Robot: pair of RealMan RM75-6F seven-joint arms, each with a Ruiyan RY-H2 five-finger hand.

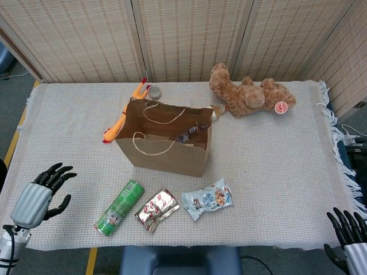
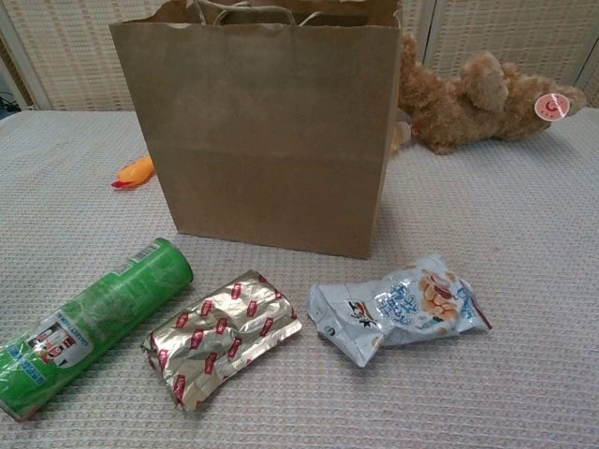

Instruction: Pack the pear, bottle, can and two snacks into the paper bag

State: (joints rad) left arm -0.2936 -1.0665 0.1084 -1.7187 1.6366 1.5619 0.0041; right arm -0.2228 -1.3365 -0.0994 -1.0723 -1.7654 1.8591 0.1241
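Brown paper bag (image 1: 166, 152), green can (image 1: 118, 207), gold-and-red snack (image 1: 156, 209)
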